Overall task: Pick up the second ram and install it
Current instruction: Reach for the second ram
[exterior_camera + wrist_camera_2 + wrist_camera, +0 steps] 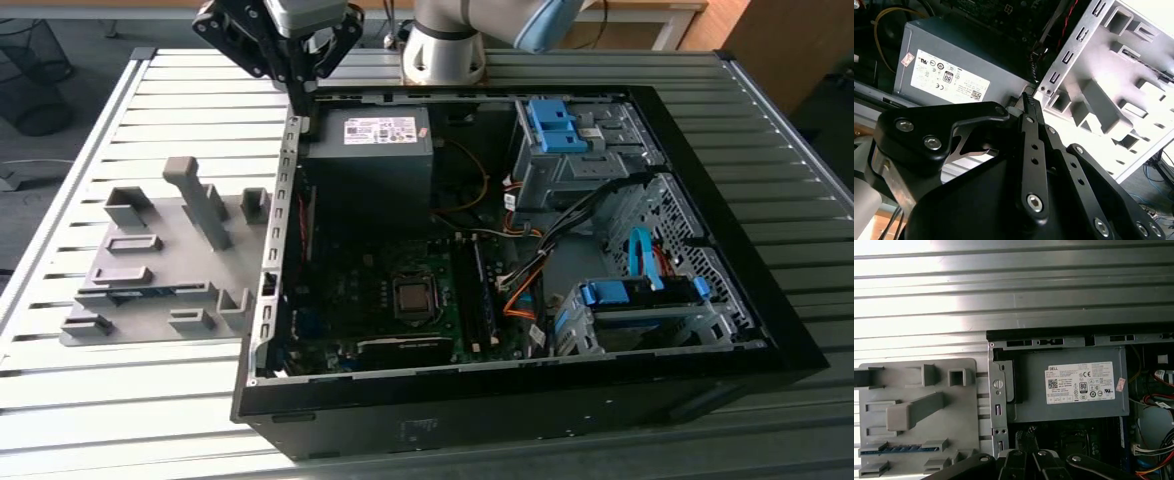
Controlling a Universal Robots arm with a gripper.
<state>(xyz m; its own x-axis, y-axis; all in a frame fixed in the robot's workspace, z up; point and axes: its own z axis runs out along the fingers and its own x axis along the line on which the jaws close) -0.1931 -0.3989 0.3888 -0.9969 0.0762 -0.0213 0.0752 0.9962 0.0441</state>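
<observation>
The gripper (1029, 102) lies nearest the lens in both wrist views, as a black linkage. Its fingers are drawn together into a single tip, and nothing is held between them.

**Position.** The tip hangs above the side wall of the computer case (284, 220), at the corner that houses the power supply (954, 75). It touches neither.

**Task item.** A grey fixture (961, 415) lies on the slatted table (1004, 290), just outside that same case wall. The second ram (896, 449), a thin blue stick, sits on edge in a slot of the fixture. The slot is toward the end of the fixture away from the power-supply corner of the case, well apart from the gripper.

**Step in hand (judgement).** This is the approach to the pick. The stick has not yet been lifted.

**Requirements for the grasp (judgement).**
- Open the fingers wider than the board is thick.
- Align them across the stick's long edge.
- Lower them between the retaining blocks of the slot.
- Stay clear of the tall slanted post (200, 200), which stands on the fixture nearer the power-supply corner.

**View comparison.**
- The first wrist view shows the blue edge of the stick, the fixture and the case wall together.
- The second wrist view gives the closest reading of the finger closure.
- The exterior view adds the motherboard (347, 300) on the case floor, with memory slots (477, 290) beside the processor socket (414, 297).

Whether a slot stands free cannot be told.
</observation>
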